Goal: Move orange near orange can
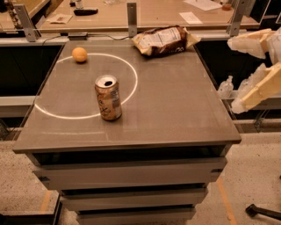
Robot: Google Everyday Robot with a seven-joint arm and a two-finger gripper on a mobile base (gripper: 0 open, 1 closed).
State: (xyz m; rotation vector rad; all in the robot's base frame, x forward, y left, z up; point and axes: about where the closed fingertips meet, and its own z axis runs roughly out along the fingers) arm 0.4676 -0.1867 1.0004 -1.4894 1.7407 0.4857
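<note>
Spread wide and empty, the claw (233,74) hovers off the grey worktop's (175,110) right edge. On the far left, the orange (79,54) sits on a white ring (131,74), well apart from the upright orange can (108,97). A snack bag (163,39) lies at the back, before wooden benches (153,13).

Here's the small round orange fruit (79,54), smooth matte orange all over. The upright orange-tan drink can (108,97) shows light markings, a silver top and a dark hole. Both are on the grey-brown tabletop (175,101), which has a thin white ring (135,72) glowing across it. The crinkled snack bag (163,40) is brown and white with print. At the right edge is the cream-coloured two-finger gripper (232,74), pale against dark shelving.
</note>
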